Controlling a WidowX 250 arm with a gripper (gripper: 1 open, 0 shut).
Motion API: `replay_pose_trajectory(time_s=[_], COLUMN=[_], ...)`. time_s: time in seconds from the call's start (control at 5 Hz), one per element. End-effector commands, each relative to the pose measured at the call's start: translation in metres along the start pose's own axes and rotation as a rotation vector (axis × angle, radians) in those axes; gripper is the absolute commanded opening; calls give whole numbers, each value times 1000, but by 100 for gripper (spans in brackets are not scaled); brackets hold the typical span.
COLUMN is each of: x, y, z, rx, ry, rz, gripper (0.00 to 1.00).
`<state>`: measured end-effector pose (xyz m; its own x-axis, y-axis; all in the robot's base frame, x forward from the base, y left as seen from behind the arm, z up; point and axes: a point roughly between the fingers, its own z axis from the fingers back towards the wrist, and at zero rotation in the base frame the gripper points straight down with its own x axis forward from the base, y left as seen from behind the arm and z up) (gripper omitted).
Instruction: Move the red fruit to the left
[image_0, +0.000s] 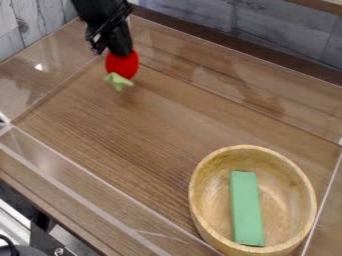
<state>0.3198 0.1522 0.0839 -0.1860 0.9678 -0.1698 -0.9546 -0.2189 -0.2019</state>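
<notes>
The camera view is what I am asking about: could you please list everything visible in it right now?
red fruit: one, bright red with a light-green leaf, upper left, gripped from above
wooden bowl: one, light wood, lower right on the table
block: one, green, flat and rectangular, lying inside the wooden bowl
table: one, brown wood grain, fills most of the view
clear panels: transparent, standing along the table's edges; count unclear
plank wall: one, grey, behind the table
robot arm: one, black, upper left, reaching down, jaws closed on the red fruit
</notes>
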Motion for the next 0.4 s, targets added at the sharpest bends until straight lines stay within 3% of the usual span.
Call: replay_pose_trajectory(time_s=[0.0, 0.2], x=[16, 30], y=[-15, -20], z=[11, 10], rx=[-71, -87], ry=[-38, -56], rz=[31, 95], gripper=[0, 0])
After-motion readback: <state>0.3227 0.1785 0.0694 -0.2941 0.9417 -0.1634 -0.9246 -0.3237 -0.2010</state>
